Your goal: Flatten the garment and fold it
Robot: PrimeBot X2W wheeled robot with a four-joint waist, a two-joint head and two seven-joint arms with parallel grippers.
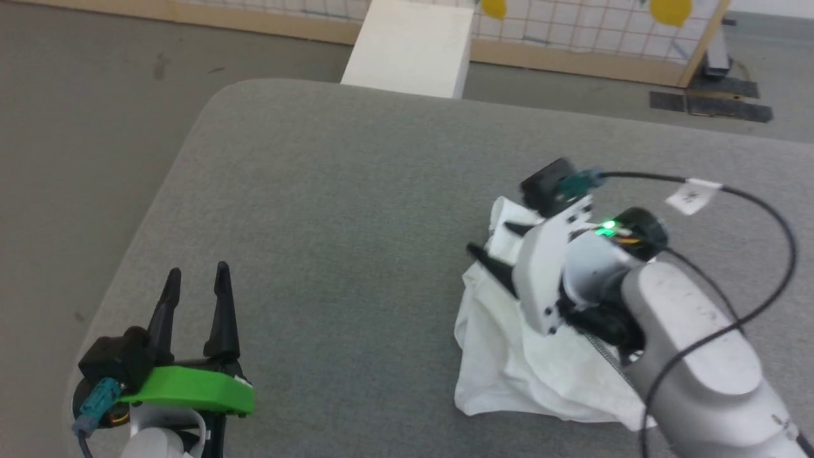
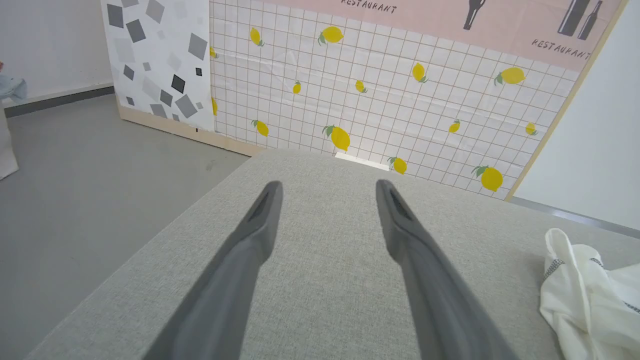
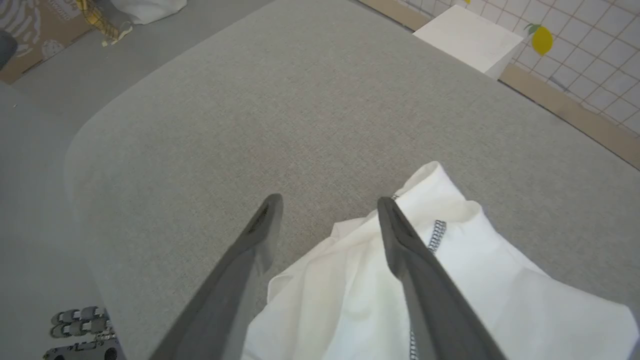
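white t-shirt lies crumpled on grey table, robot's right side. r gripper fingers spread wide over its edge, holding nothing. l gripper also spread, empty, well apart from shirt.

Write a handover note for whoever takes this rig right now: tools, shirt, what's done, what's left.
Left tool: open and empty, over the bare table near its left corner, well apart from the garment.
Right tool: open, fingers spread over the garment's edge. No fabric is pinched, and I can't tell whether it touches the cloth.
Garment: a crumpled white heap on the right side of the table, with a zigzag seam showing.
Done: nothing yet. It is neither flattened nor folded.
Left: grip it, spread it flat, then fold.
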